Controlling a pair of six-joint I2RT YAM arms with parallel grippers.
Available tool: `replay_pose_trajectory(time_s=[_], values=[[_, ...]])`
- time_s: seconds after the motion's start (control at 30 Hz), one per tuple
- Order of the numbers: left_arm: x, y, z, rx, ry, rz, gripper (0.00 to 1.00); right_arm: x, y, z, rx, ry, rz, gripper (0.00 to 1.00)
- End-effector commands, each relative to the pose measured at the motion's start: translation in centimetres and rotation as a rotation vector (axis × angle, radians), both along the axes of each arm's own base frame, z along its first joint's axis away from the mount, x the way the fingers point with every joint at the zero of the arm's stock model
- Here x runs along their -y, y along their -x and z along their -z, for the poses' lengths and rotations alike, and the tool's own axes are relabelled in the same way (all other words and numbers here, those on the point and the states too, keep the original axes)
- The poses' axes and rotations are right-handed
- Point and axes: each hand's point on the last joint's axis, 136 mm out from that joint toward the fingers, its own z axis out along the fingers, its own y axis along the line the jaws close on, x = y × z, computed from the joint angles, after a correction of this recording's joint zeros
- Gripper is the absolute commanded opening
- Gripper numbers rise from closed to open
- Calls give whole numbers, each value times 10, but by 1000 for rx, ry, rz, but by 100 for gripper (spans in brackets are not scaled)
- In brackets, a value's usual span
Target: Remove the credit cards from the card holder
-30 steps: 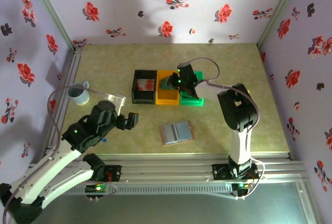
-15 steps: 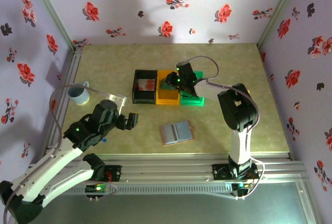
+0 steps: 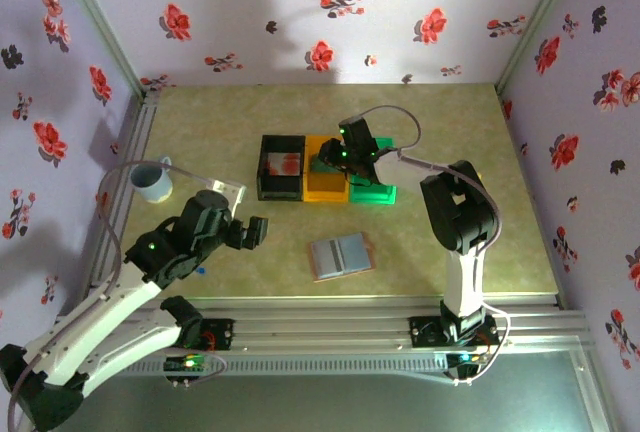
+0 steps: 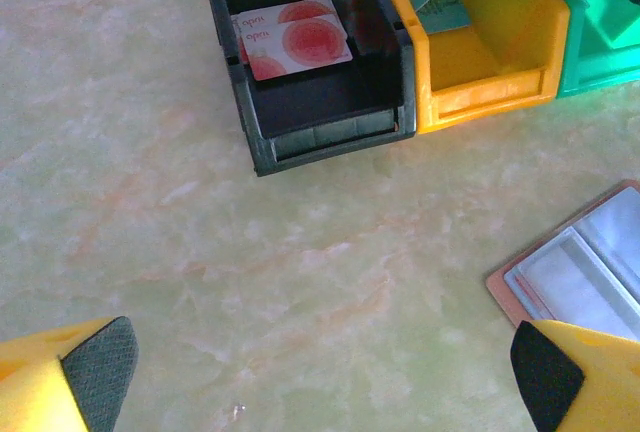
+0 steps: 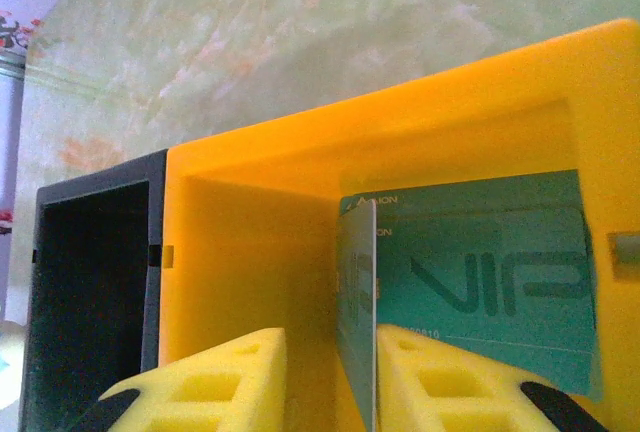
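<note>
Over the orange bin point(image 5: 250, 242) my right claw point(image 5: 325, 352) stands partly spread, with a teal card point(image 5: 356, 282) on edge against one finger and a gap on its other side. Two credit cards point(image 4: 293, 39) lie in the adjoining black bin point(image 4: 330, 124). My left claw point(image 4: 320, 377) gapes wide above bare table point(image 4: 250, 272), and the card holder point(image 4: 585, 272) lies open near one fingertip.

Soft, even overhead light across the table point(image 3: 200, 122); faint grey shadows smudge the far wall point(image 3: 290, 47); wrist close-ups slightly soft.
</note>
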Motion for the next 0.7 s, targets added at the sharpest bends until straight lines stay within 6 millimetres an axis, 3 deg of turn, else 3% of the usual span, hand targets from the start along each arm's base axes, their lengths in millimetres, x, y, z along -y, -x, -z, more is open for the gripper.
replay_pose_trajectory(time_s=[0.0,0.5,0.67], values=[[-6,-5,-11,21,-3,-35,100,9,-6,-24,44,30,13,29],[-6,-5,-11,15,-3,-39,100,14,-7,-50,83,66,2,31],[-6,-4,-13,13,0,-37,100,20,-2,-80,127,73,-3,32]])
